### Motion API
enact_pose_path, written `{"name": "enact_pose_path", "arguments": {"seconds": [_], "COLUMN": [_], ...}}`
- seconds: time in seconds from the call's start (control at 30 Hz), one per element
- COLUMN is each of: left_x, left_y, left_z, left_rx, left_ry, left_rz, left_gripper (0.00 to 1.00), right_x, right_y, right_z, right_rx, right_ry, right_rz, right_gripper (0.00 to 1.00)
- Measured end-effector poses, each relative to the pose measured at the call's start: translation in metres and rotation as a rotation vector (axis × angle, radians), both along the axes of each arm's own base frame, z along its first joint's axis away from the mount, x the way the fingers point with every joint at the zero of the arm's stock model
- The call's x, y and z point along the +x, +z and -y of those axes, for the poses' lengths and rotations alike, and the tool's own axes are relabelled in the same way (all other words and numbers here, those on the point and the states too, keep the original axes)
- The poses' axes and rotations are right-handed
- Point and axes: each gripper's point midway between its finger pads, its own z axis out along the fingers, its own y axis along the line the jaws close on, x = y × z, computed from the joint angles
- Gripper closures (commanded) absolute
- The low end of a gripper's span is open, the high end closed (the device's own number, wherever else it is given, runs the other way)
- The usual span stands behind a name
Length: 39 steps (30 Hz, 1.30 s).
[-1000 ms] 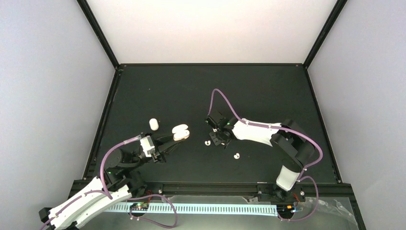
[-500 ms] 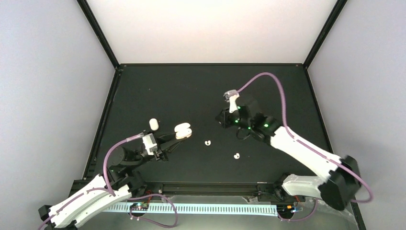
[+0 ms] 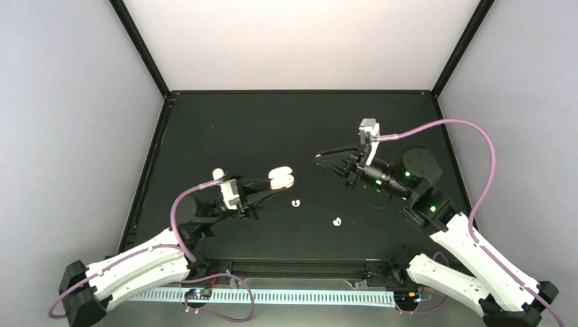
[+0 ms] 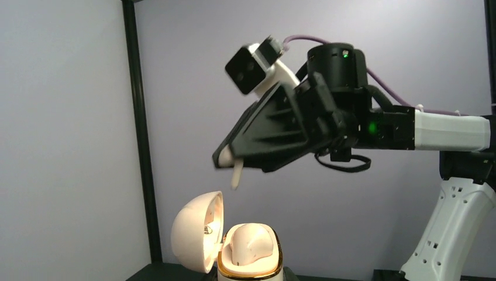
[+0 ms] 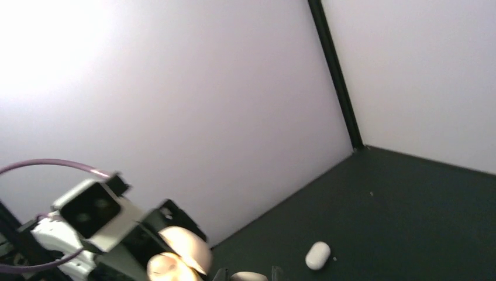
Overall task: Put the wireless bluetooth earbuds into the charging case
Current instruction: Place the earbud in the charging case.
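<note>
One slim stemmed earbud point(image 4: 236, 174) is pinched at the tips of the right fingers point(image 4: 228, 158), held aloft and apart from the open charging case point(image 4: 248, 246), which the left fingers point(image 3: 262, 185) clamp. On the worktop point(image 3: 272, 122) lie a curled earbud point(image 3: 295, 202) near the case and a second curled earbud point(image 3: 337, 221) further right.

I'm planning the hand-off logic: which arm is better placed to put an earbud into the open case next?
Right. The right gripper pinches a stemmed earbud up near the charging case, which sits open in the left gripper. The left is occupied holding it.
</note>
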Motion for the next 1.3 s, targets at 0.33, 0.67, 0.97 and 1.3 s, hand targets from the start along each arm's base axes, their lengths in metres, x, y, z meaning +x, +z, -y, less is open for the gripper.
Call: {"name": "enact_pose_path", "arguments": {"seconds": [0.33,0.67,0.97,1.3], "left_x": [0.007,0.002,0.006,0.011], "left_y": [0.003,0.013,0.004,0.011], "left_z": [0.029,0.037,0.049,0.053], "left_rx": [-0.014,-0.027,0.006,-0.008], "left_ry": [-0.085,-0.098,-0.053,0.035], "left_rz": [0.0,0.081,0.124,0.17], "left_gripper": [0.98,0.98,0.98,0.98], "right_x": [-0.031,-0.031,-0.032,-0.022], "right_y": [0.041,0.039,0.043,0.03], "right_z": [0.013,0.002,0.0,-0.006], "right_rx": [0.102,0.127,0.165,0.141], "right_ry": [0.073,0.137,0.159,0.142], "right_rz": [0.128,0.056,0.009,-0.051], "right_gripper": [0.91,0.9,0.9,0.9]}}
